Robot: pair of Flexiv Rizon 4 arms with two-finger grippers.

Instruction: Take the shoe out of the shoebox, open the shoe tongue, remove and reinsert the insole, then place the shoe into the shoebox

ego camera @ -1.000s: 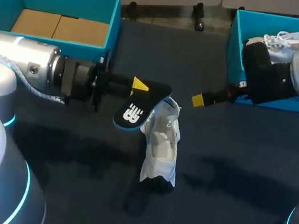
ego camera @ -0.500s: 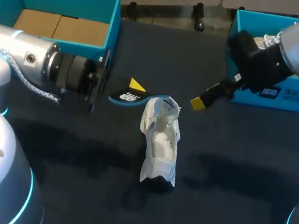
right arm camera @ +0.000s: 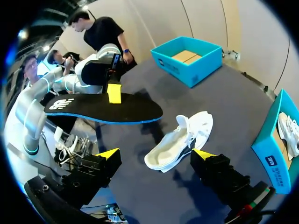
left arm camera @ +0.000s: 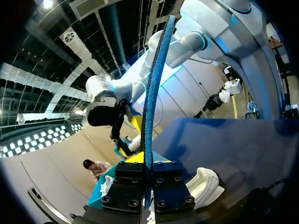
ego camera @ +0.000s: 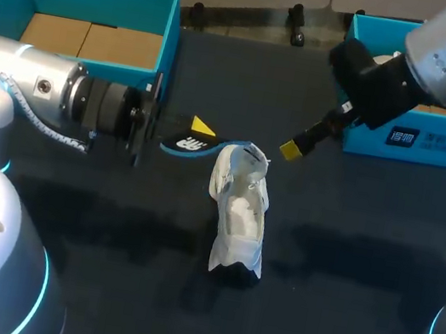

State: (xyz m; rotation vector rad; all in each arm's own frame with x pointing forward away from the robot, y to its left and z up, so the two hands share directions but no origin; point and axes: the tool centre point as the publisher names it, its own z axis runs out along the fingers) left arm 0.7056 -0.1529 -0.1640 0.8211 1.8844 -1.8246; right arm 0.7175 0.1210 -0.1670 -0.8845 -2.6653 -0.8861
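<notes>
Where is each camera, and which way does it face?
Head view: above and behind, looking down at the table; both arms show.
Left wrist view: looks along its left hand, shut on the insole, toward the right arm.
Right wrist view: looks past its open right hand toward the left arm.
All share the white shoe and insole.

L gripper (left arm camera: 145, 164) pinches insole (left arm camera: 156, 79) edge-on.
</notes>
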